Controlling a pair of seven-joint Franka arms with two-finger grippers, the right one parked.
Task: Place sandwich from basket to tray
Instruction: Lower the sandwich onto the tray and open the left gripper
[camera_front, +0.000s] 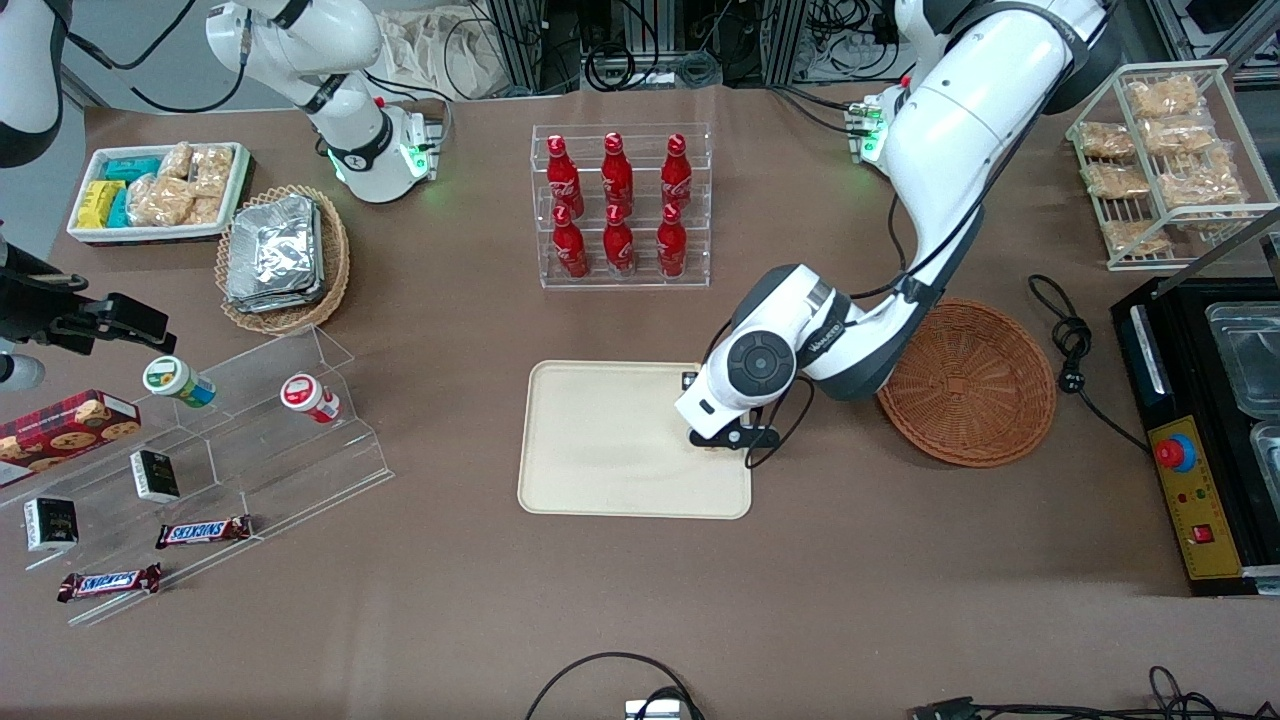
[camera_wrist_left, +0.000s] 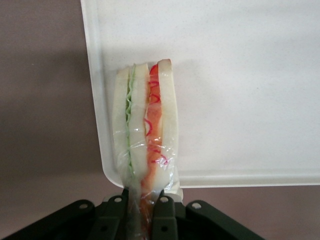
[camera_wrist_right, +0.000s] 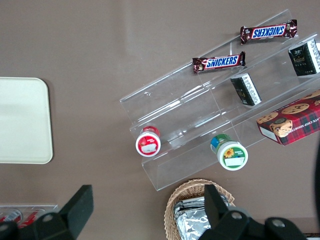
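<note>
1. Tray (camera_front: 610, 450): flat cream plastic rectangle, rounded corners, low raised rim, smooth matte surface. It is the reference for everything below.
2. Gripper (camera_front: 722, 440): over the tray's edge at the working arm's end. In the front view the wrist housing covers the fingertips. In the wrist view the black fingers (camera_wrist_left: 164, 216) are clamped on the sandwich's wrapped end.
3. Sandwich (camera_wrist_left: 146, 125): pale bread wedge in clear crinkled film, green layer on one side of the cut edge, red-orange on the other. It sits above the tray just inside a rounded corner; I cannot tell whether it touches the tray surface. It cannot be made out in the front view.
4. Basket (camera_front: 968, 382): round, shallow, reddish-brown woven wicker, beside the tray toward the working arm's end. The forearm covers part of its rim.
</note>
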